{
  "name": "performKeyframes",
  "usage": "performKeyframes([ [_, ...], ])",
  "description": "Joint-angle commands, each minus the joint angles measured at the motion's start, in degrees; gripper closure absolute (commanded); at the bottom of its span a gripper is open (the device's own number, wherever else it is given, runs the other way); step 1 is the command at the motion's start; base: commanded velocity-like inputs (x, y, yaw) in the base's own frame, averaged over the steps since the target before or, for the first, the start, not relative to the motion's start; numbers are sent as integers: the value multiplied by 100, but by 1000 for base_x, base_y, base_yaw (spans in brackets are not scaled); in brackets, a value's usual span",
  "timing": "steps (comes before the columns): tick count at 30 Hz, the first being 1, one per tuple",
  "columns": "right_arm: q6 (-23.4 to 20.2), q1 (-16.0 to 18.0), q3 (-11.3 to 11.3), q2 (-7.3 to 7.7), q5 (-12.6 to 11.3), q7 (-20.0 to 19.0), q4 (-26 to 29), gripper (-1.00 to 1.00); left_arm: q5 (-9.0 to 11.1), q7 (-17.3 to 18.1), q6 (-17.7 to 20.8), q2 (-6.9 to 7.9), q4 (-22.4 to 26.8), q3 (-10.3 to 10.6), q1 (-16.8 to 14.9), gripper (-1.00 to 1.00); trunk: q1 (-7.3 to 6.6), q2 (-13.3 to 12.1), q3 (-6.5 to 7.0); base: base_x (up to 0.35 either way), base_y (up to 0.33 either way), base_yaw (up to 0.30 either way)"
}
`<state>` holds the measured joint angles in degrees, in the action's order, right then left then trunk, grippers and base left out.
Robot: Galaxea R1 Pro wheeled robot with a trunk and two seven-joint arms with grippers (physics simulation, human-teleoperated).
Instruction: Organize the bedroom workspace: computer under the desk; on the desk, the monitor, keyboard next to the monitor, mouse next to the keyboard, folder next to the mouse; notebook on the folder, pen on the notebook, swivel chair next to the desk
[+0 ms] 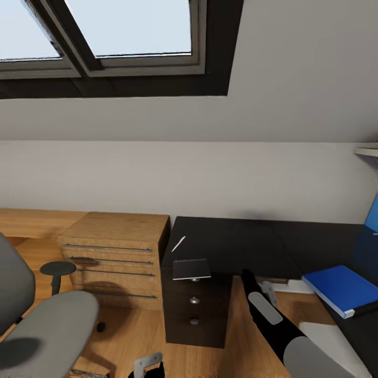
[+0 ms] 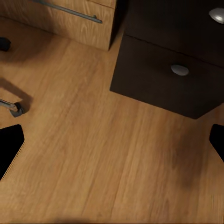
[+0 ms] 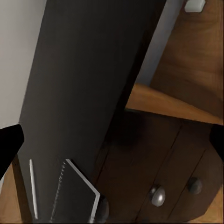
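Note:
A black desk [image 1: 236, 244] stands under the sloped wall. Near its left end lie a thin white pen [image 1: 178, 243] and a dark notebook [image 1: 191, 269], which overhangs the front edge. A blue folder [image 1: 340, 287] rests on the desk's right part. The grey swivel chair [image 1: 50, 320] is at the lower left, its seat bare. My right gripper [image 3: 112, 140] is open and empty, held low in front of the desk, with the pen [image 3: 31, 186] and notebook [image 3: 70, 198] ahead of it. My left gripper [image 2: 112, 140] hangs open over the wooden floor [image 2: 93, 154].
A black drawer unit [image 1: 195, 310] sits under the desk's left end. A wooden chest of drawers [image 1: 113, 257] stands left of it. A blue panel [image 1: 371, 215] shows at the right edge. A chair caster [image 2: 16, 108] is on the floor, well below my left gripper.

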<state>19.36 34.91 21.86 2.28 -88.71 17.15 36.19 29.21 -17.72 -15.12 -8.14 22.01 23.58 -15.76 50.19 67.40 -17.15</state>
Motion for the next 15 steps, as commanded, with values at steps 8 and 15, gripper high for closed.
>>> performKeyframes([
  [8, -215, 1, 58, 10, 67, 217, -12, -100, 39, -41, -282, 10, 36, 53, -5, -100, -2, 5, -7, -54, 56, 0],
  [15, -782, -2, 82, -14, 851, -468, -211, -100, 48, -96, -397, 63, 478, -38, -5, -100, 130, 246, -115, -2, 2, 0],
])
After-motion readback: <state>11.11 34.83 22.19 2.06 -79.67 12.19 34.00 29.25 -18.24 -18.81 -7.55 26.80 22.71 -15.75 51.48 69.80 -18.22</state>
